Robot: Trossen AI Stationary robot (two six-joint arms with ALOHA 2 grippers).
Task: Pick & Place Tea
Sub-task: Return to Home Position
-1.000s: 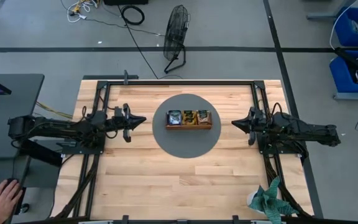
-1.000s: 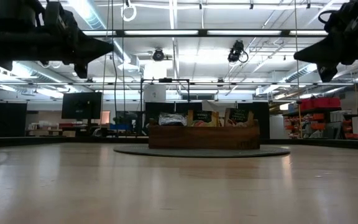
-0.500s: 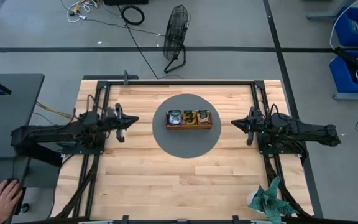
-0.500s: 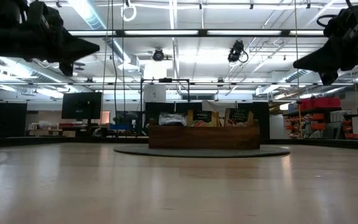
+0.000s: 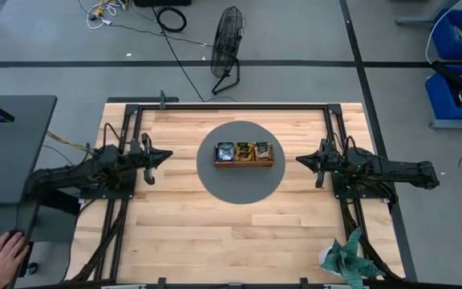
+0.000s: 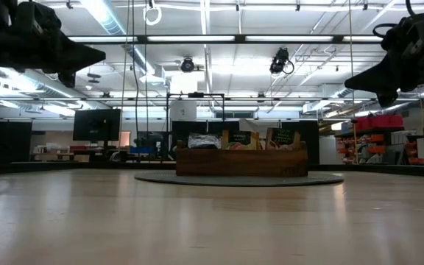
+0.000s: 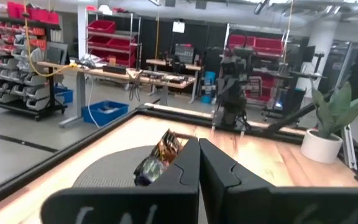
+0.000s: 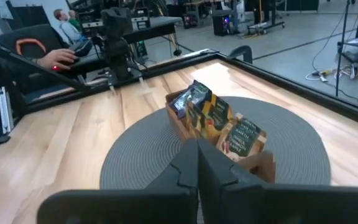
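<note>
Left gripper (image 5: 164,155) is shown drawn back toward the left edge of the wooden table (image 5: 215,241), farther from the centre than a second ago, with its fingers pressed together on nothing. The right gripper (image 5: 299,160) is held at the opposite side, likewise closed and empty, and has barely shifted. Between them a round grey mat (image 5: 215,183) is laid, and on it the brown wooden tray (image 5: 244,164) is set. The tea (image 5: 244,149) — small sachets — is stood upright in the tray's compartments, and none is seen loose on the table. Sorting is judged finished — only the retreat to rest remains.
</note>
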